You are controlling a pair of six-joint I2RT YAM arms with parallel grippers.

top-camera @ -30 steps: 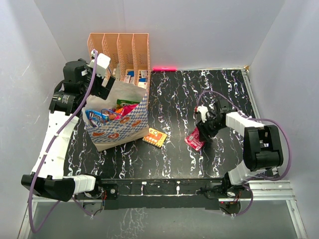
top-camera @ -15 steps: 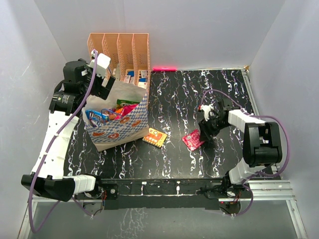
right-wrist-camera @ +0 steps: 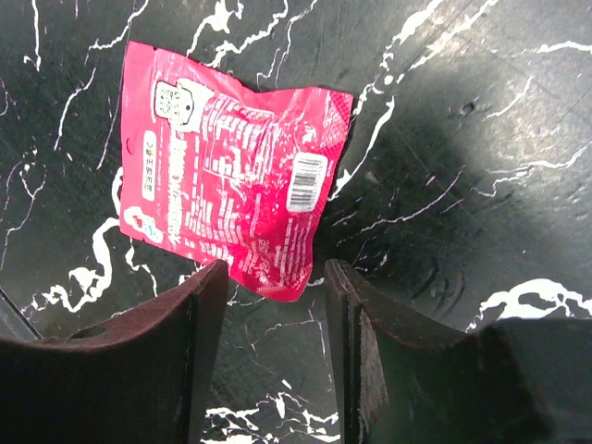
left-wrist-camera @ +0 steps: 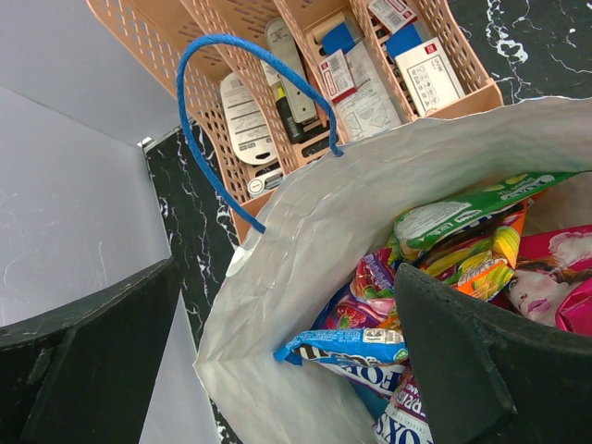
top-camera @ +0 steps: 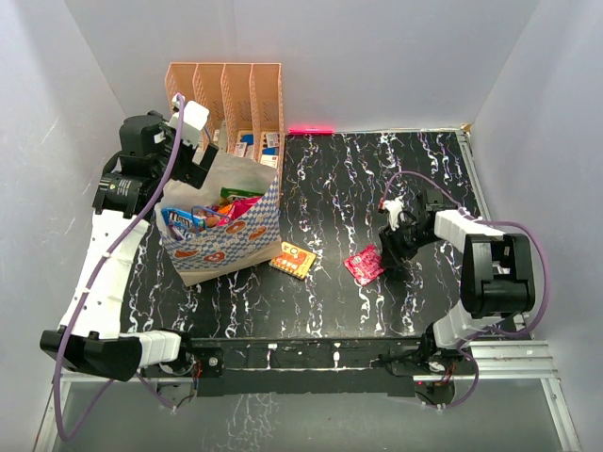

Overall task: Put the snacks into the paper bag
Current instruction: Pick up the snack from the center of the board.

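Left gripper (left-wrist-camera: pixel 289 277): fingers spread wide, straddling the rear rim of the paper bag (top-camera: pixel 226 247). One finger sits outside the bag wall and the other sits inside, above the contents. Nothing is pinched.

Paper bag: upright at the left of the black marbled tabletop (top-camera: pixel 377 179), directly in front of the peach file rack (top-camera: pixel 226 94). Its mouth is open and its blue handle (left-wrist-camera: pixel 222 55) arches above the rim.

Bag contents: several snacks (left-wrist-camera: pixel 462 259) lie inside, among them a green packet (left-wrist-camera: pixel 481 199), a blue packet (left-wrist-camera: pixel 347 347) and a magenta one at the right edge of the left wrist view.

Right gripper (right-wrist-camera: pixel 276 277): fingers partly apart and low over the tabletop, clamped on nothing. The lower corner of a pink packet (right-wrist-camera: pixel 231 185) lies just ahead of the gap between the fingertips. From this view I cannot tell whether they touch it.

Pink packet: flat on the tabletop, right of centre, well apart from the bag.

Orange packet (top-camera: pixel 293 259): flat on the tabletop, just beside the bag's right front corner, between the bag and the pink packet.
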